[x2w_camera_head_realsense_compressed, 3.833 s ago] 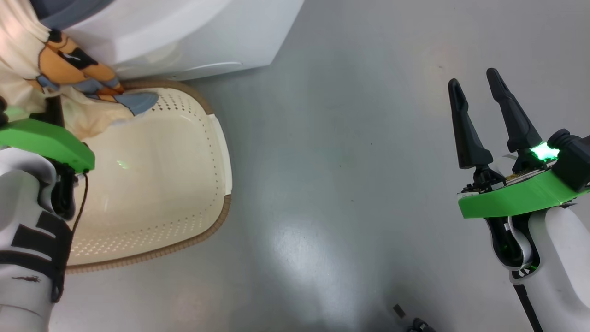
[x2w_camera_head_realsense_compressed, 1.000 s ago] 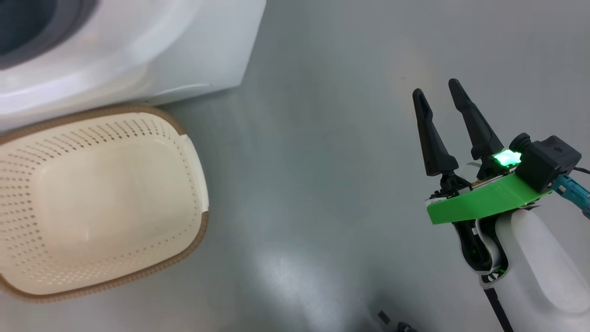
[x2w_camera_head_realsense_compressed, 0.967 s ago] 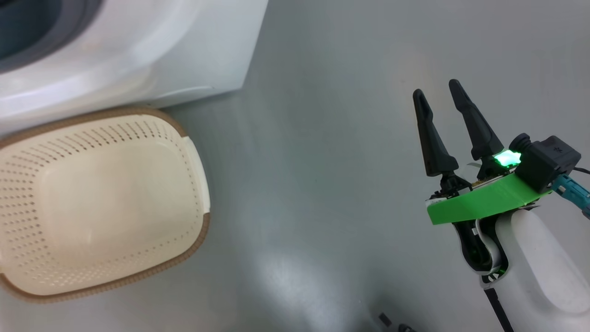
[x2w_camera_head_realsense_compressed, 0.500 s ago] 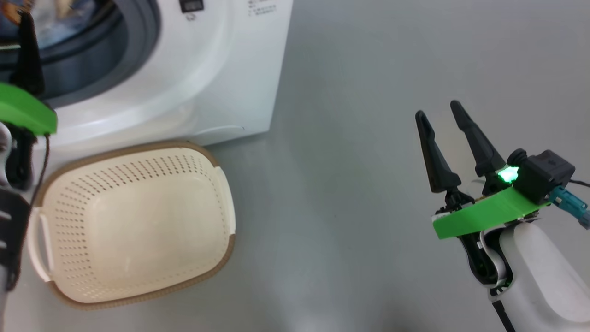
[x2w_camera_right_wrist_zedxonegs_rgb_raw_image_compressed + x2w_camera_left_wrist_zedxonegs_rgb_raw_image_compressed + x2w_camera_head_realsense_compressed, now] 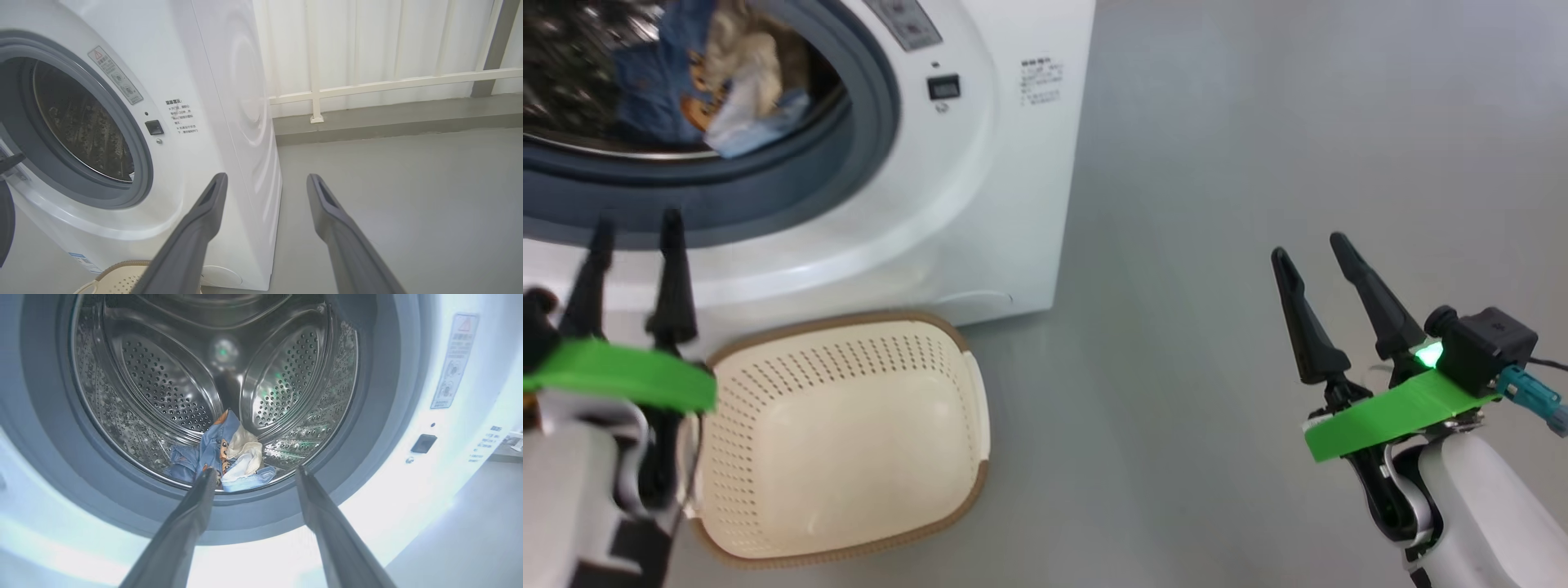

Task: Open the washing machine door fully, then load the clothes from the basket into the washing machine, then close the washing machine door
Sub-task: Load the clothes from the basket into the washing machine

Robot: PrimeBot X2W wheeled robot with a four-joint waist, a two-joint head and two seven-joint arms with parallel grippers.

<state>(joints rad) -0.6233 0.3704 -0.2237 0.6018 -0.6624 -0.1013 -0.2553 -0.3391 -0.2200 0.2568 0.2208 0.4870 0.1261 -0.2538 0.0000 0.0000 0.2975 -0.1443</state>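
The washing machine (image 5: 980, 163) stands on the left of the grey floor (image 5: 1217, 163). Its round mouth is uncovered, and the grey-blue gasket (image 5: 874, 106) rings the steel drum (image 5: 163, 375). The clothes (image 5: 222, 457) lie in a small heap at the bottom of the drum, near the front lip: blue fabric with orange print and a cream-white piece on top.

The basket (image 5: 841, 457) sits on the floor just in front of the machine, close to its lower front panel. Its perforated cream bottom is bare and its brown rim faces up.

The left pincer (image 5: 637, 222) hovers before the lower edge of the opening, above the basket's left end, its two dark fingers spread and holding nothing. Seen from its wrist, the fingers (image 5: 190, 516) frame the heap of clothes without touching it.

The right pincer (image 5: 1308, 247) hangs well apart on the right, over bare floor. Its fingers are likewise spread with nothing between them, and they point towards the machine's right front corner.

On the machine's front, right of the opening, are a small dark door-latch slot and a block of printed text (image 5: 1040, 82). On the far side, a white panelled wall (image 5: 367, 41) with a rail runs behind the machine.
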